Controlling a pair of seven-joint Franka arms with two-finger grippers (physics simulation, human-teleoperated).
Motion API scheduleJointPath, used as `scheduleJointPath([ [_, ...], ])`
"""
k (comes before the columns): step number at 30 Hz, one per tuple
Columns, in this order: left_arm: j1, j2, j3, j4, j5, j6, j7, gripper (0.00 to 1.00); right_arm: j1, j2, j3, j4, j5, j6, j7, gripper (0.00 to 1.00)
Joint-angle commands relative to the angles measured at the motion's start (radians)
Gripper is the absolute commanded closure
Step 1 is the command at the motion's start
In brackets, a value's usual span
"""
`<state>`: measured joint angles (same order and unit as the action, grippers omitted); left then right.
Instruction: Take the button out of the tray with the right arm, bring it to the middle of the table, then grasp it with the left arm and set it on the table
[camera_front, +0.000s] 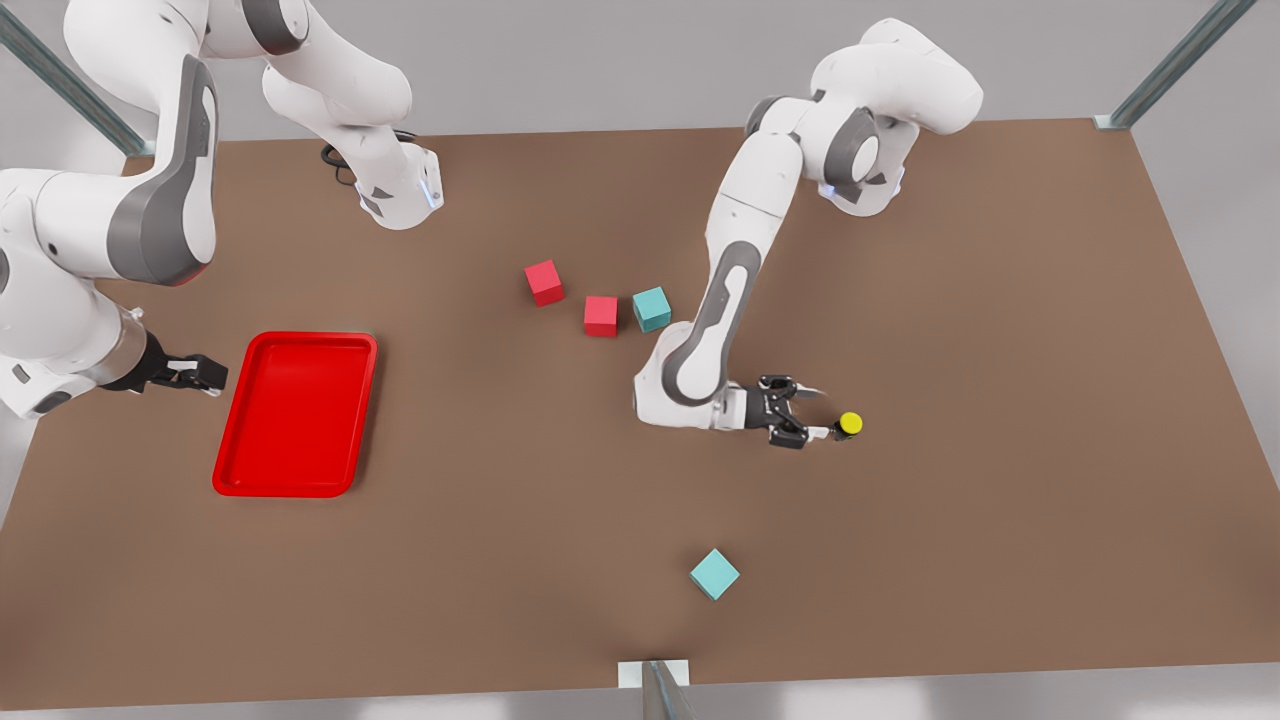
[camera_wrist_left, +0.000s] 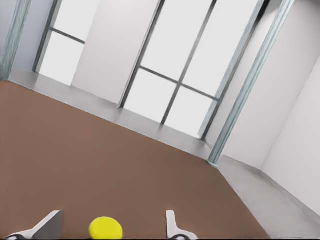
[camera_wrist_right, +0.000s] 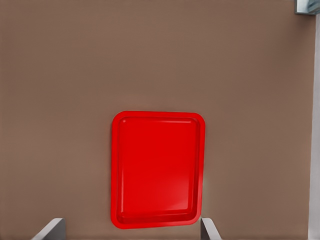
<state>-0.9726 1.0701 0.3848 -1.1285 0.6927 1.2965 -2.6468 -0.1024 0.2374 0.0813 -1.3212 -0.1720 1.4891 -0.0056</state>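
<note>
Over at the front view's left, the right gripper (camera_front: 205, 375) hangs just beside the long edge of the tray (camera_front: 240, 420); from its wrist camera its fingers (camera_wrist_right: 50, 230) stand spread wide, with the red tray (camera_wrist_right: 116, 165) lying flat on the brown tabletop (camera_front: 1000, 350) beyond them. Nothing lies in the tray.

Near the middle, two red cubes (camera_front: 544, 282) (camera_front: 600, 315) and a teal cube (camera_front: 651, 308) sit in a loose row. Another teal cube (camera_front: 714, 574) rests alone near the front edge.

Further right, the left gripper (camera_front: 815, 415) reaches low over the tabletop with the button (camera_front: 850, 424) at its fingertips. In the left wrist view the yellow cap (camera_wrist_left: 105, 228) sits between the two fingers (camera_wrist_left: 172, 227), which stand apart from it on either side, so the gripper is open around it rather than pinching. The button is well right of the tray.
</note>
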Motion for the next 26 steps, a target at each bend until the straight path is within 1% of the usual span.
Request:
scheduleJointPath([
  [1, 0.021, -0.047, 0.005, 0.124, -0.246, -0.074, 1.288, 0.0, 0.001, -0.001, 0.0, 0.0, 0.0, 0.0, -0.002, 0.0],
  [2, 0.133, -0.096, 0.0, 0.185, -0.415, -0.053, 1.712, 0.0, 0.0, -0.001, 0.0, 0.0, 0.0, 0.002, -0.002, 0.0],
  [3, 0.291, -0.171, 0.005, 0.187, -0.703, 0.041, 2.135, 0.0, 0.0, -0.001, 0.0, 0.0, 0.0, 0.003, -0.002, 0.0],
  [4, 0.468, -0.262, 0.005, 0.185, -0.944, 0.021, 2.429, 0.0, 0.0, -0.001, 0.0, 0.0, 0.0, 0.003, -0.002, 0.0],
  [5, 0.58, -0.334, 0.008, 0.185, -1.032, -0.028, 2.558, 0.0, 0.0, -0.001, 0.0, 0.0, 0.0, 0.003, -0.002, 0.0],
  [6, 0.623, -0.393, 0.009, 0.187, -1.035, -0.064, 2.613, 0.0, 0.0, -0.001, 0.0, 0.0, 0.0, 0.003, -0.002, 0.0],
  [7, 0.632, -0.51, 0.017, 0.184, -1.026, -0.126, 2.639, 0.0, 0.0, -0.001, 0.0, 0.0, 0.0, 0.003, -0.002, 0.0],
  [8, 0.661, -0.623, 0.009, 0.164, -0.974, -0.169, 2.7, 0.0, 0.0, -0.001, 0.0, 0.0, 0.0, 0.003, -0.002, 0.0],
  [9, 0.669, -0.732, -0.041, 0.081, -0.92, -0.171, 2.708, 0.0, 0.001, -0.001, 0.0, 0.0, 0.002, 0.003, -0.002, 0.0],
  [10, 0.806, -0.935, -0.277, -0.152, -0.751, -0.05, 2.717, 0.0, 0.001, -0.001, 0.0, 0.0, 0.0, 0.003, -0.001, 0.0],
  [11, 0.851, -0.954, -0.353, -0.221, -0.716, 0.012, 2.719, 0.0, 0.001, -0.001, 0.0, 0.0, 0.002, 0.003, -0.002, 0.0],
  [13, 0.851, -0.949, -0.365, -0.343, -0.714, 0.144, 2.863, 0.0, 0.003, -0.001, 0.0, 0.0, 0.003, 0.003, -0.001, 0.0],
  [14, 0.854, -0.949, -0.368, -0.344, -0.713, 0.136, 2.984, 0.0, 0.003, -0.001, 0.0, 0.0, 0.003, 0.003, -0.001, 0.0],
  [15, 0.854, -0.952, -0.368, -0.344, -0.713, 0.133, 2.997, 0.0, 0.003, -0.001, 0.0, 0.0, 0.003, 0.003, -0.001, 0.0],
  [20, 0.854, -1.006, -0.368, -0.346, -0.714, 0.124, 2.986, 0.0, 0.003, -0.001, 0.0, -0.001, 0.003, 0.003, -0.001, 0.0],
  [26, 0.854, -1.01, -0.368, -0.346, -0.714, 0.121, 2.986, 0.0, 0.032, -0.001, 0.0, -0.001, 0.003, 0.003, 0.003, 0.0],
])
